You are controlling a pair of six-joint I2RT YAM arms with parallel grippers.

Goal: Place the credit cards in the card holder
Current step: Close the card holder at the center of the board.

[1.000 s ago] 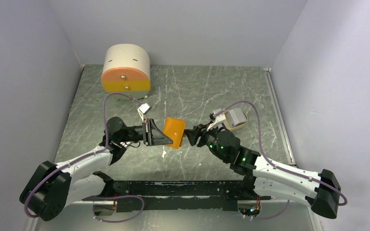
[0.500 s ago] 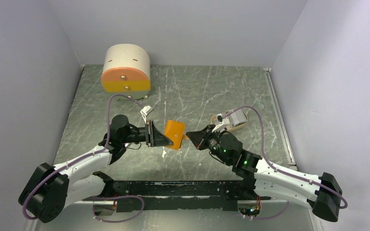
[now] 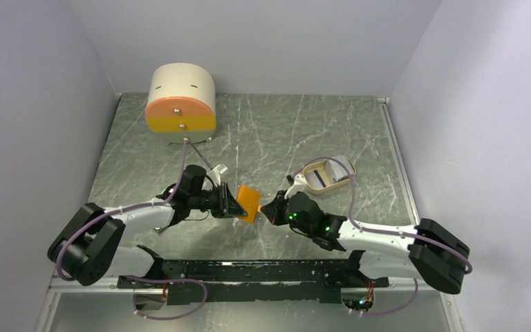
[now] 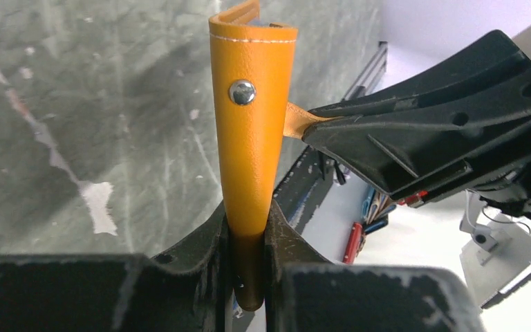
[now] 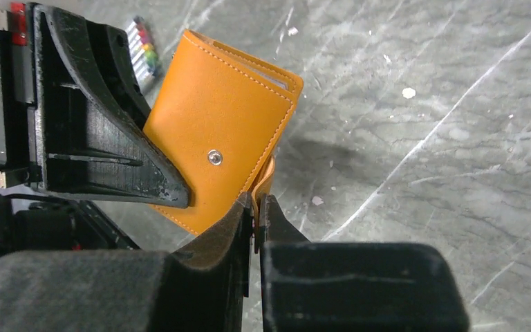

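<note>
Two pincers are sharing one wallet right now. On the left, the left pincer point(image 4: 245, 232) is clamping the lower edge of the orange card holder point(image 4: 252, 138), holding it up off the grey surface point(image 3: 283, 131). On the right, the right pincer point(image 5: 256, 207) is pinching the snap tab point(image 4: 296, 122), jaws closed on it.

Risky spot, I'd say: that tab is a thin strap, so a pull at the wrong angle could be slipping it free, or dragging the holder out of the left grip. Too gentle a pull and the holder is staying folded, leaving no slot for cards.

Containers now. The round drawer box point(image 3: 180, 99) at the back left is sitting with its drawers shut, contents hidden. I'm seeing no card in the holder from here. The tan oval tray point(image 3: 337, 184) on the right is carrying pale flat pieces, probably the credit cards point(image 3: 316, 177), too small to count.
</note>
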